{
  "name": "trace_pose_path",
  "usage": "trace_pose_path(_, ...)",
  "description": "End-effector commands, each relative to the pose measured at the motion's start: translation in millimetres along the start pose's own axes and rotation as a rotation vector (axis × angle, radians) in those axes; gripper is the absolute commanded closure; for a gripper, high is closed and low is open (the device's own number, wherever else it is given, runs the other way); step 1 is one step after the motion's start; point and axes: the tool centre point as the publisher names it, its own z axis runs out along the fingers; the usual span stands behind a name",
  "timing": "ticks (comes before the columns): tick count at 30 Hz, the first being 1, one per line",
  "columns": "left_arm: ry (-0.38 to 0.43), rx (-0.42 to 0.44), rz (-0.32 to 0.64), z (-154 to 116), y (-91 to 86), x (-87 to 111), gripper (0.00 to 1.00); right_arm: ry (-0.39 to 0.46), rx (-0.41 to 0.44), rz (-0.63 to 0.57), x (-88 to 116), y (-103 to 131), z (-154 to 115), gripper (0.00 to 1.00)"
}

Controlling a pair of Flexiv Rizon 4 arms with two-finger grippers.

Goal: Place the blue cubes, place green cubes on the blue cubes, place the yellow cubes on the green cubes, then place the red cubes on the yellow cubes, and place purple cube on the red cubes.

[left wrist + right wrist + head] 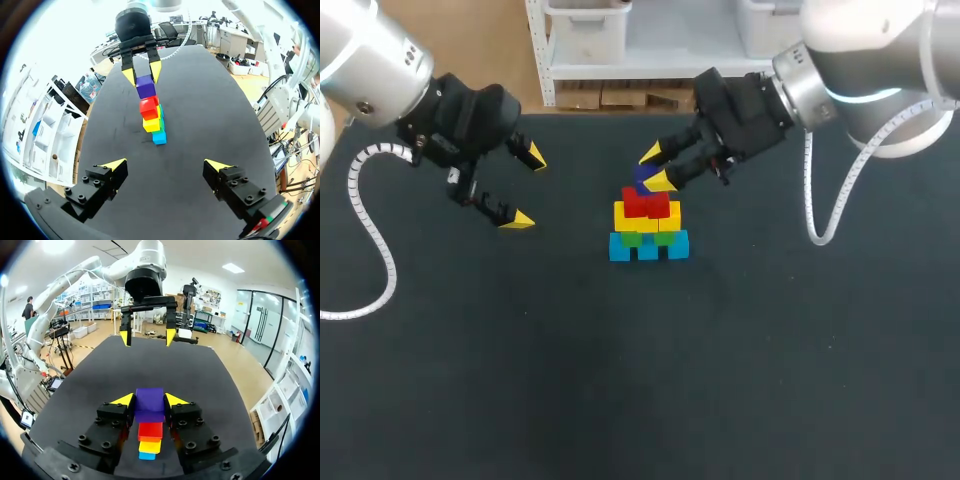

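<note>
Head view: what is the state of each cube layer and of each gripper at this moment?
blue cubes: bottom row of the stack.
green cubes: on the blue cubes.
yellow cubes: on the green cubes.
red cubes: on the yellow cubes.
purple cube: just above the red cubes, gripped.
right gripper: shut on the purple cube.
left gripper: open, empty.

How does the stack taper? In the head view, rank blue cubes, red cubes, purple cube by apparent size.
Largest first: blue cubes, red cubes, purple cube; the right gripper partly hides it, so its size is unsure.
</note>
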Motion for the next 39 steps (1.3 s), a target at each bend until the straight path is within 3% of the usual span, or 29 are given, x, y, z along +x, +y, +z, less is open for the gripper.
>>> trace_pose_path(1,-0.002,-0.001,0.003,-0.1,-0.1,1.0,0.00,0.007,0.006,0.000,-0.2,2.2,0.4,1.00)
trace_pose_path(39,-0.002,-0.001,0.003,-0.1,-0.1,1.0,0.00,0.019,0.041,0.040,9.0,2.2,4.3,1.00)
